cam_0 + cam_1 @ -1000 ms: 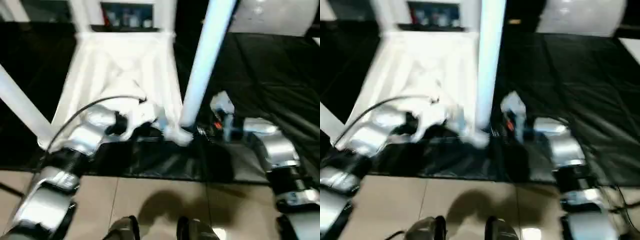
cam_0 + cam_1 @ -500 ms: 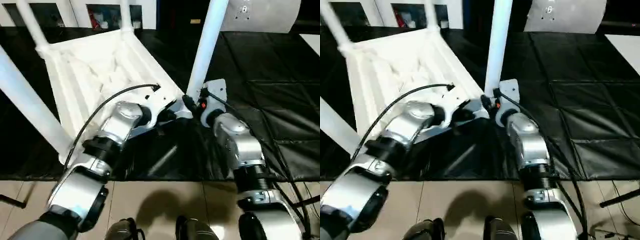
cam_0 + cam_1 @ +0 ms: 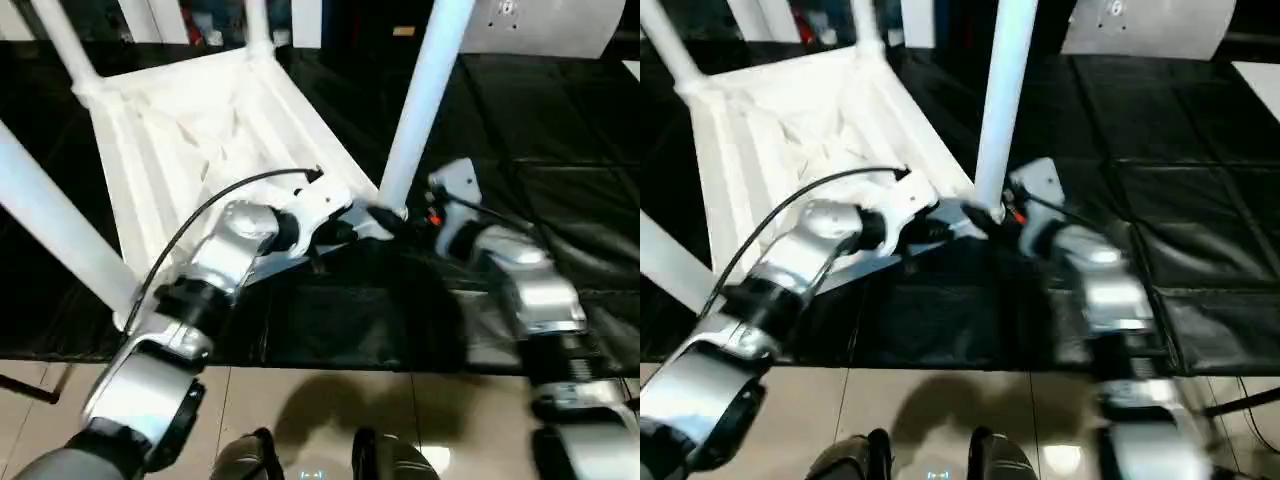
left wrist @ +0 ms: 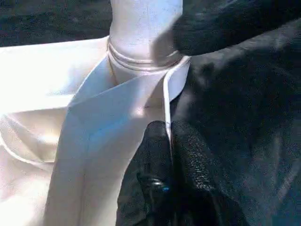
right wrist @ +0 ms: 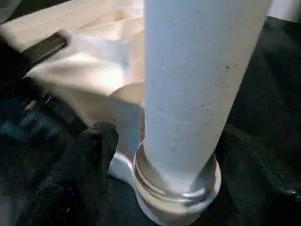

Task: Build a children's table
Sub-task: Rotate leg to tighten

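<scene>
White moulded plastic, the children's table (image 3: 200,130) lies upside down on the black mat (image 3: 560,130), legs up. The left gripper (image 4: 167,141) pinches the thin rim of the top beside the near corner leg (image 3: 420,100); the right gripper (image 5: 94,150) seems released next to that socket. It looks light, stiff and slick: grip rim or leg base.

Table legs (image 3: 425,100) — cut off at the top edge

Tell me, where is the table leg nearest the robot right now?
In the head views, the leg stands upright in the upturned tabletop's near right corner socket, between the left gripper and right gripper.
</scene>
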Available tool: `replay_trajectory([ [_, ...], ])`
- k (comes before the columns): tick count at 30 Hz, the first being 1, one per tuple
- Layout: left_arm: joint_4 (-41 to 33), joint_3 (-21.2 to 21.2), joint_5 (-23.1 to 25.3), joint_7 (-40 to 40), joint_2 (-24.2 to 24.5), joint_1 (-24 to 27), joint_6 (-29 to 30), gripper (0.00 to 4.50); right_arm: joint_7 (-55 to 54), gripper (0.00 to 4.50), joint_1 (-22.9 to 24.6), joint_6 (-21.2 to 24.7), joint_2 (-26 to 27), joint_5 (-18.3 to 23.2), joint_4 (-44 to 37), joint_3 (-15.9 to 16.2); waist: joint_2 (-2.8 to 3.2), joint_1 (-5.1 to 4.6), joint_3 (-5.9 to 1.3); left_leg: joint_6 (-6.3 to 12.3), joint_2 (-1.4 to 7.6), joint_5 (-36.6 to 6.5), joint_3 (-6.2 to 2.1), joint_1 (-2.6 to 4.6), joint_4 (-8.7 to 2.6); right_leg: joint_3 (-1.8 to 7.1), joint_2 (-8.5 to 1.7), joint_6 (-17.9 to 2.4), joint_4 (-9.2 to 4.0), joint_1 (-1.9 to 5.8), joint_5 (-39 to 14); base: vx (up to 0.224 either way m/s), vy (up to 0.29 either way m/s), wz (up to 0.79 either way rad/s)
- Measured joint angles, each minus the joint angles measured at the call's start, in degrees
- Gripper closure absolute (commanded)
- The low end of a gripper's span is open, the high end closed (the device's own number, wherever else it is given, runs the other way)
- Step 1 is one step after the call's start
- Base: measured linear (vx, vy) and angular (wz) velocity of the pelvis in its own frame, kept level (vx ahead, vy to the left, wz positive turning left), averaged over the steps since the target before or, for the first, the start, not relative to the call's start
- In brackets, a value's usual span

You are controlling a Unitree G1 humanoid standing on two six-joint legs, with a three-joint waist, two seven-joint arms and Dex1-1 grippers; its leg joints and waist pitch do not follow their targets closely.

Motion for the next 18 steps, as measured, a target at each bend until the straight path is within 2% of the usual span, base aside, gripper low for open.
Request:
replay_trajectory([
  [5, -2.63, -0.59, -1.31, -7.89, 4.37, 2.82, -4.16, 4.5, 12.73, 0.93, 0.04, -2.81, -3.5, 2.42, 0.47, 1.24, 0.0, 0.54, 0.0, -0.01, 0.09, 0.01, 0.0, 0.06, 0.15, -0.05, 0.01, -0.05, 0.08, 0.07, 0.04, 0.0, 0.0, 0.0],
  [12, -6.08, -1.83, -3.35, -17.31, 9.13, 5.34, -7.27, 4.5, 24.45, 0.93, -0.3, -4.68, -5.43, 5.19, 2.27, 3.96, -0.01, 1.53, 0.0, -0.02, 0.11, -0.01, 0.02, 0.0, 0.28, -0.04, 0.0, -0.09, 0.07, 0.11, 0.06, 0.0, 0.0, 0.0],
  [13, -6.37, -2.08, -3.44, -18.28, 9.68, 5.49, -7.88, 4.5, 25.86, 1.19, -0.41, -4.64, -5.51, 5.28, 2.77, 4.26, -0.01, 1.64, 0.0, 0.0, 0.11, -0.02, 0.03, -0.02, 0.31, -0.04, 0.0, -0.09, 0.07, 0.11, 0.06, 0.0, 0.0, 0.0],
  [17, -7.94, -2.93, -3.86, -22.31, 11.76, 6.26, -9.39, 4.5, 31.37, 1.31, -0.87, -3.36, -6.81, 6.3, 4.42, 5.38, -0.01, 2.13, 0.0, 0.07, 0.12, -0.06, 0.04, -0.05, 0.4, -0.03, -0.01, -0.09, 0.08, 0.11, 0.06, 0.0, 0.0, 0.0],
  [18, -8.32, -3.05, -4.03, -22.94, 12.03, 6.5, -9.44, 4.5, 32.15, 1.52, -0.87, -3.08, -6.9, 6.47, 4.44, 5.6, -0.01, 2.24, 0.0, 0.07, 0.13, -0.06, 0.04, -0.05, 0.41, -0.03, 0.0, -0.09, 0.1, 0.11, 0.06, 0.0, 0.0, 0.0],
])
